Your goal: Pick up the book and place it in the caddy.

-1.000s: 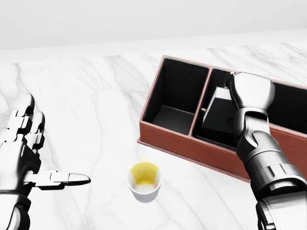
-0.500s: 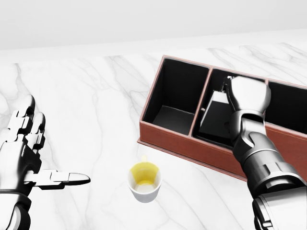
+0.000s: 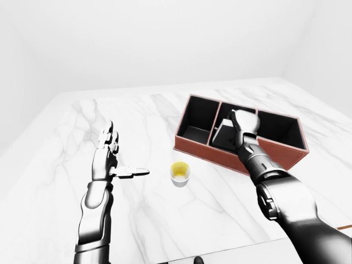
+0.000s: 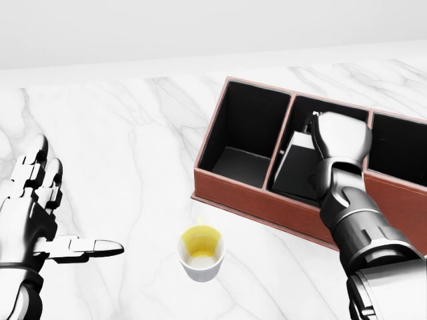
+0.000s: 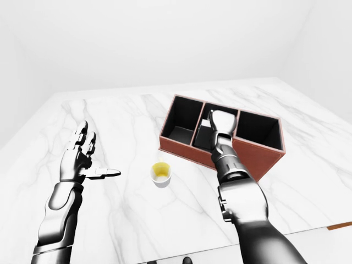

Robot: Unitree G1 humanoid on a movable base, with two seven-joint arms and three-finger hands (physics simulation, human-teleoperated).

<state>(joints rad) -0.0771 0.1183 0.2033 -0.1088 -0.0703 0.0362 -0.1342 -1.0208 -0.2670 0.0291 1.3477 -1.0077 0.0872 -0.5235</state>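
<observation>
One dark book (image 4: pixel 297 160) leans tilted in the caddy's (image 4: pixel 247 203) middle compartment, right hand (image 4: pixel 341 140) gripping it.

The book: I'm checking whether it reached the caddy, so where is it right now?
In the head view, the book leans tilted inside the middle compartment of the caddy, right of centre, under the right hand.

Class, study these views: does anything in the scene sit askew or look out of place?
Yes. The dark book leans tilted in the middle compartment of the brown leather caddy, not flat or upright, with the right robot hand at it. The white cup with yellow inside stands upright, unspilled.
</observation>
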